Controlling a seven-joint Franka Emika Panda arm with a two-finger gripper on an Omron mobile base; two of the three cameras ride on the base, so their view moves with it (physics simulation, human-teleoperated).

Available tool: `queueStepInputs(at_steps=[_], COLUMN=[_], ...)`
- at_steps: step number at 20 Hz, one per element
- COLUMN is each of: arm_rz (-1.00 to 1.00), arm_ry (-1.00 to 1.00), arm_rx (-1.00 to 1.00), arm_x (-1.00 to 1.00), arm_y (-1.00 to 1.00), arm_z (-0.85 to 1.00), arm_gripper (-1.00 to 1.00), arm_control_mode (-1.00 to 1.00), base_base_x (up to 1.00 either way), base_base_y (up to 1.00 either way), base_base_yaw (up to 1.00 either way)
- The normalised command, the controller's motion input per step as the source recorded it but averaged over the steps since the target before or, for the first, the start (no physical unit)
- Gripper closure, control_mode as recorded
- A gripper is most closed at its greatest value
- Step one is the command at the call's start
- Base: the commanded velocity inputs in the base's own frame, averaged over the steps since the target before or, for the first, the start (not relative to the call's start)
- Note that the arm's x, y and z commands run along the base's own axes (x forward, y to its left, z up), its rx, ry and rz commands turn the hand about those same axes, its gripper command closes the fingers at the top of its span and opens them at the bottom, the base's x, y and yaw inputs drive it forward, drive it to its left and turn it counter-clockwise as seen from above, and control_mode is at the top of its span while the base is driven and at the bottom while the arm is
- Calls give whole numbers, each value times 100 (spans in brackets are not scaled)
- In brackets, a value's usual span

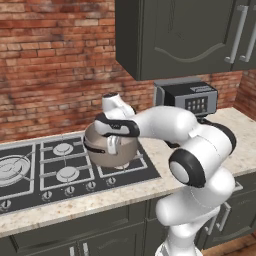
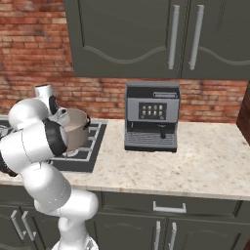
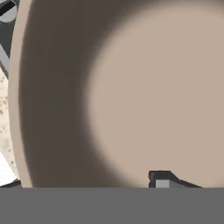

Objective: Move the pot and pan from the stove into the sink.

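Showing the pot [image 1: 111,150] at the right end of the stove [image 1: 30,187], seemingly raised slightly above the grates, though contact with them cannot be told. Reaching down over the pot's near rim with the gripper [image 1: 113,146], the white arm crossing in front from the right. Looking straight into the beige interior of the pot [image 3: 131,87] in the hand view, with one dark finger tip [image 3: 161,178] rising at the bottom against the inside wall; leaving undecided whether the fingers are clamped on the rim or standing apart, since the second tip is hidden. Lying at the far left of the stove, a large round burner, cut by the frame edge. Standing on the speckled counter [image 2: 205,166] to the right of the stove, a grey coffee machine [image 2: 152,117] against the brick wall [image 1: 50,60]. Hanging above, dark cabinets [image 2: 146,34] with long metal handles.
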Motion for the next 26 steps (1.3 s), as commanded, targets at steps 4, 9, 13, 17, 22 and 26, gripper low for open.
queueStepInputs(at_steps=[4,9,13,17,22,26], arm_rz=[0,1,6,9,12,14], arm_ry=[0,0,0,-1,-2,-2], arm_rx=[0,0,0,0,-1,-1], arm_x=[-6,-23,-41,-55,-71,-71], arm_y=[0,0,6,17,22,22], arm_z=[2,39,59,67,60,53], arm_gripper=[100,100,100,100,100,100], arm_control_mode=[-100,-100,-100,-100,-100,-100], base_base_x=[0,0,0,0,0,0], base_base_y=[0,0,0,0,0,0], base_base_yaw=[0,0,0,0,0,0])
